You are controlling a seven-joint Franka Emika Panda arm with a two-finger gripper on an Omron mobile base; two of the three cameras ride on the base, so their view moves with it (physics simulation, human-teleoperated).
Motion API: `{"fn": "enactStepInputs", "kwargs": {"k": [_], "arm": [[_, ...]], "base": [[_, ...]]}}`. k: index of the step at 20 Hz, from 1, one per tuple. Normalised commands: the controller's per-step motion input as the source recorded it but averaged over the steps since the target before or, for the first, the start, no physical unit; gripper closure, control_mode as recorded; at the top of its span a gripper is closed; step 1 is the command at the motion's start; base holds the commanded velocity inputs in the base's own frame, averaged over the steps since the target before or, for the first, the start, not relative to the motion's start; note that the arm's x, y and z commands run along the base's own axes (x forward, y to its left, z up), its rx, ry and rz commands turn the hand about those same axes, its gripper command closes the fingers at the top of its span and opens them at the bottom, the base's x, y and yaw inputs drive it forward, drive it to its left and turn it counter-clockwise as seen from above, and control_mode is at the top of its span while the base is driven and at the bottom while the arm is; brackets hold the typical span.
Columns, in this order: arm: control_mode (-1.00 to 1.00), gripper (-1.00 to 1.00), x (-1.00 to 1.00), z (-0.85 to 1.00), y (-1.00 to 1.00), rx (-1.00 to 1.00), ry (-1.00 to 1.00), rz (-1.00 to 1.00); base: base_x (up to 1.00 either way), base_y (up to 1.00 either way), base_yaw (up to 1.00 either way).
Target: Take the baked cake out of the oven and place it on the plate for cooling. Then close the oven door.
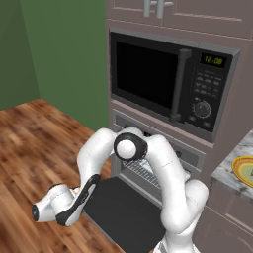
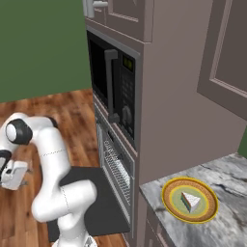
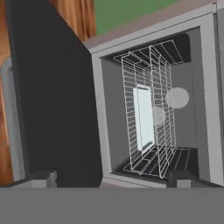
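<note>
Dark oven door (image 3: 52, 96) dropped flat, near wide-open jaws, untouched.

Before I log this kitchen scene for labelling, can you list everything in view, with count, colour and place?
oven: one, grey-silver frame, built in below the microwave, open
wire rack: one, pale wire, inside the oven
oven door: one, nearly black, dropped down flat over the floor
microwave: one, black, above the oven, door shut
plate: one, yellow-orange rim, greenish centre, on the counter right of the oven
cake: one slice, pale with darker side, on the plate
counter: one, grey marbled
cabinets: mauve, around the appliances
floor: brown wood
arm: one, white
gripper: one, open, facing the oven
</note>
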Motion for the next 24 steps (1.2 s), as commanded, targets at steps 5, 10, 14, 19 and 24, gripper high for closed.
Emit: {"fn": "enactStepInputs", "kwargs": {"k": [5,10,14,19,24], "arm": [[-1.00,-1.00,-0.20,-0.26,0.17,-0.27,-0.14,-0.06],[-1.00,-1.00,-0.07,-0.21,0.06,-0.25,-0.12,-0.08],[-1.00,-1.00,0.00,-0.31,0.00,-0.26,-0.15,-0.09],[-1.00,-1.00,0.00,-0.40,0.00,-0.24,-0.14,-0.08],[-1.00,-1.00,-0.05,-0.31,0.00,-0.16,-0.13,-0.03]], "base": [[0.00,0.00,0.00],[0.00,0.00,0.00],[0.00,0.00,0.00],[0.00,0.00,0.00],[0.00,0.00,0.00]]}}
